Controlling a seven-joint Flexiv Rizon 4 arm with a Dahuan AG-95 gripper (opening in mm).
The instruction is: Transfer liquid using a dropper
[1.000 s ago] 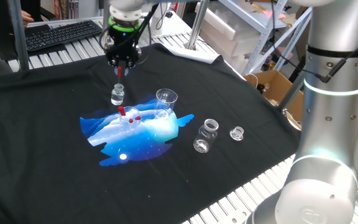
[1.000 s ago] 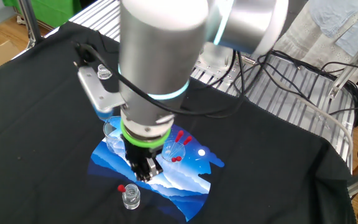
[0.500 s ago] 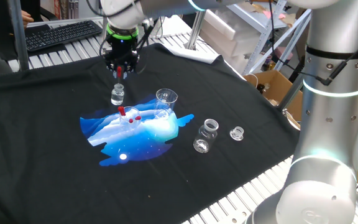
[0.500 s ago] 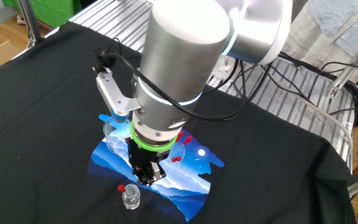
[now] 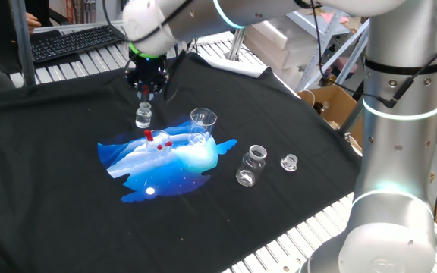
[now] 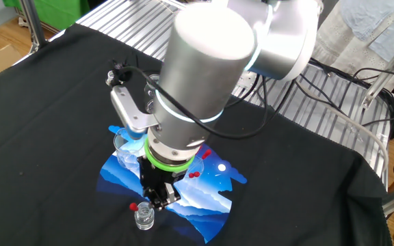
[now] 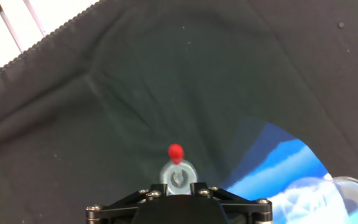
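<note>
As we lower the gripper point(image 5: 146, 92) toward the dropper point(image 7: 176, 152) | grip state indeterminate | dropper stands in vial point(image 5: 143, 117).

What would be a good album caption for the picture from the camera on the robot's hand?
Looking down past the gripper at a red-bulbed dropper standing in a small glass vial on black cloth.

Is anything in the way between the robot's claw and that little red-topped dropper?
Nothing visible is. The gripper hangs just above the small clear glass vial, and the clear dropper with the red bulb sticks up there with only open air between.
</note>
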